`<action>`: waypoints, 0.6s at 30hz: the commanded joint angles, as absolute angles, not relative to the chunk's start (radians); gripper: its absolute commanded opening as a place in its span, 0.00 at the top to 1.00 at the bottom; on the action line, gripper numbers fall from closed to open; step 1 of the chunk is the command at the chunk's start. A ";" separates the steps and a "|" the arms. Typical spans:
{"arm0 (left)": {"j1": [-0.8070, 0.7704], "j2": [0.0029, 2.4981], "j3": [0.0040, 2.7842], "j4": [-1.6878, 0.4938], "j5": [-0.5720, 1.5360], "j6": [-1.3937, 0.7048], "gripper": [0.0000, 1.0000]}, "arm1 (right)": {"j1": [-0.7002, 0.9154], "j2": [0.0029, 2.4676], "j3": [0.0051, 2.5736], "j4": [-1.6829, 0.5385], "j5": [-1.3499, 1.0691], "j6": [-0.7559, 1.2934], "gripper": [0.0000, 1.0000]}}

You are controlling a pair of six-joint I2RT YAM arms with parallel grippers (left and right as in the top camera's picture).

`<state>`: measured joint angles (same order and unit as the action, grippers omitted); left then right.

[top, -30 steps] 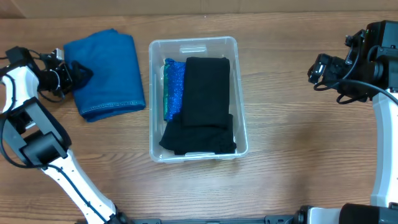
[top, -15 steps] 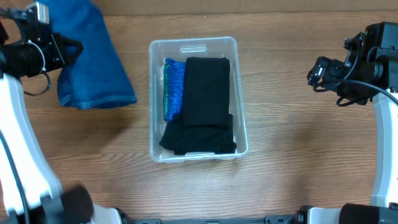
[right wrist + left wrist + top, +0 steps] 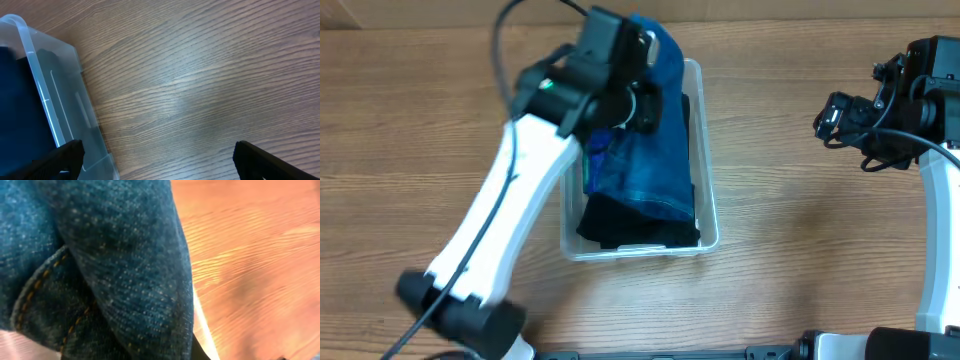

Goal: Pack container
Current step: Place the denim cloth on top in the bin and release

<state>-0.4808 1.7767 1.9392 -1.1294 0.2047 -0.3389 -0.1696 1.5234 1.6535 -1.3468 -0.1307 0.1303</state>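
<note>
Container (image 3: 709,236): set mid-table, long axis running near to far, directly beneath the left tool (image 3: 642,106). The left arm is nearer; the right tool (image 3: 832,116) is held well apart to the right, fingers spread, nothing between them. Denim (image 3: 655,160): judged pinched by the left tool, whose fingers are hidden; hung lengthwise along the container, lower edge over black cloth (image 3: 630,232). Table (image 3: 800,260): flat wood grain. Room: container judged nearly filled; a straight-down release is called for.
</note>
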 commanded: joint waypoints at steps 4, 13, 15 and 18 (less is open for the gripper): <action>-0.488 1.888 1.971 -1.098 0.330 -0.287 0.96 | -0.170 1.515 1.655 -1.341 -0.136 0.127 0.00; -0.419 1.902 1.972 -1.387 -0.224 -0.248 0.00 | -0.170 1.515 1.655 -1.341 -0.136 0.127 0.00; -0.411 1.901 1.980 -1.422 -0.252 -0.243 0.00 | -0.170 1.515 1.655 -1.342 -0.136 0.127 0.00; -0.412 1.897 2.035 -1.418 -0.260 -0.243 0.00 | -0.170 1.515 1.655 -1.341 -0.136 0.127 0.00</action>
<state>-0.4114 1.9007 1.9686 -1.4311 -0.2062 -0.2634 -0.1696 1.5234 1.6535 -1.3460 -0.1307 0.1307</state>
